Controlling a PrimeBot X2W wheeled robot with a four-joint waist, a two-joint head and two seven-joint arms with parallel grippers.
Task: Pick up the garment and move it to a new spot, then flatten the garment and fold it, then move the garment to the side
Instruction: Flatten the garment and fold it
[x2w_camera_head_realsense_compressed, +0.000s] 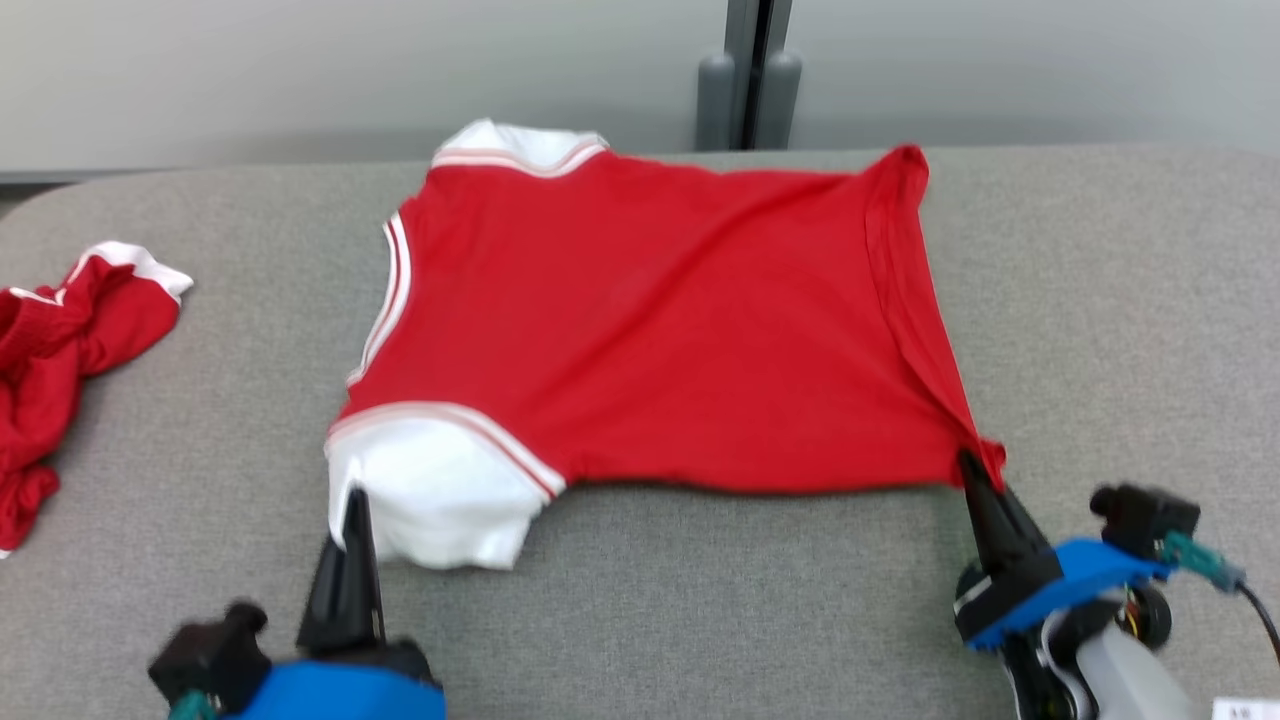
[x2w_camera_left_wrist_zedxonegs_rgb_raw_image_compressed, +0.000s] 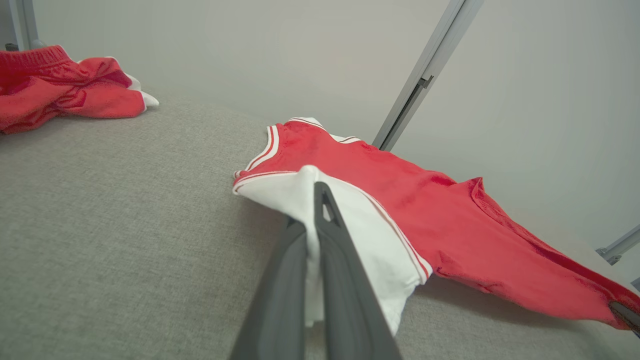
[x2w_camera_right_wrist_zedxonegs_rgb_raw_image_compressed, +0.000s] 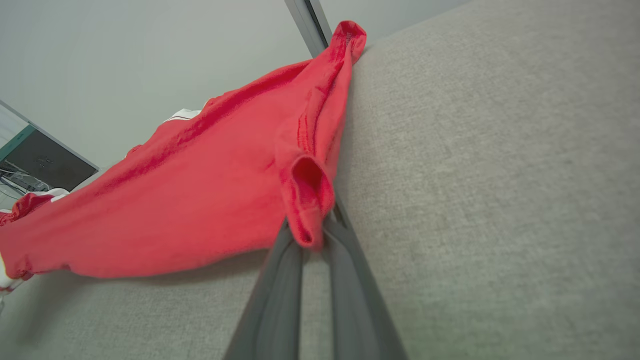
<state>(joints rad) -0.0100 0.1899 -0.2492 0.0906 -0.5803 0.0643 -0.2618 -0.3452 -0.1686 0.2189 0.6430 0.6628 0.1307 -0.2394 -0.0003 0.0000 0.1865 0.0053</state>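
The garment (x2w_camera_head_realsense_compressed: 650, 320) is a red shirt with white sleeves and striped trim, spread across the grey padded table (x2w_camera_head_realsense_compressed: 700, 620). My left gripper (x2w_camera_head_realsense_compressed: 355, 497) is shut on the near white sleeve (x2w_camera_left_wrist_zedxonegs_rgb_raw_image_compressed: 350, 215), which is pinched between the dark fingers (x2w_camera_left_wrist_zedxonegs_rgb_raw_image_compressed: 345, 280). My right gripper (x2w_camera_head_realsense_compressed: 968, 462) is shut on the red hem corner (x2w_camera_right_wrist_zedxonegs_rgb_raw_image_compressed: 307, 200) at the near right. The cloth is stretched between the two grips and its near edge lifts slightly off the table. The far sleeve (x2w_camera_head_realsense_compressed: 520, 145) lies at the table's back edge.
A second red and white garment (x2w_camera_head_realsense_compressed: 60, 340) lies crumpled at the table's left edge, also visible in the left wrist view (x2w_camera_left_wrist_zedxonegs_rgb_raw_image_compressed: 65, 90). A grey post (x2w_camera_head_realsense_compressed: 750, 75) stands behind the table against a pale wall. Bare grey surface lies to the right (x2w_camera_head_realsense_compressed: 1120, 330).
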